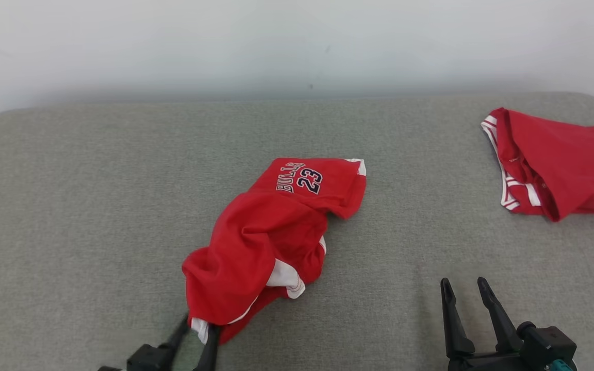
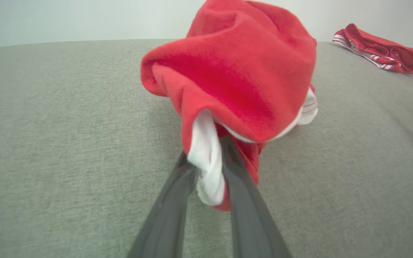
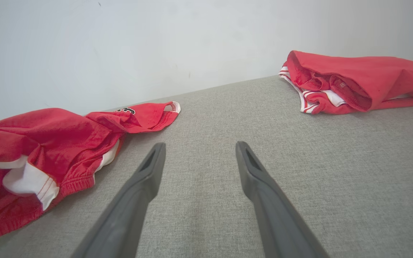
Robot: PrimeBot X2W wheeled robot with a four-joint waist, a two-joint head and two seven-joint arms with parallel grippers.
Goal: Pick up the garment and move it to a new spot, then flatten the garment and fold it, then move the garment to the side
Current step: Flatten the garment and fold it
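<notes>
Left gripper [image 1: 197, 327], at 7 o'clock in the head view, has its two dark fingers part-way apart on either side of the white hem of the crumpled red jersey with white trim [image 1: 271, 232] (lettered BULLS 23). Whether they pinch it cannot be told. That jersey lies mid-view on the grey fabric surface [image 1: 96, 206]. Right gripper [image 1: 464, 282], at 5 o'clock, is spread wide and holds nothing. A second red garment [image 1: 565, 165] lies at 2 o'clock.
</notes>
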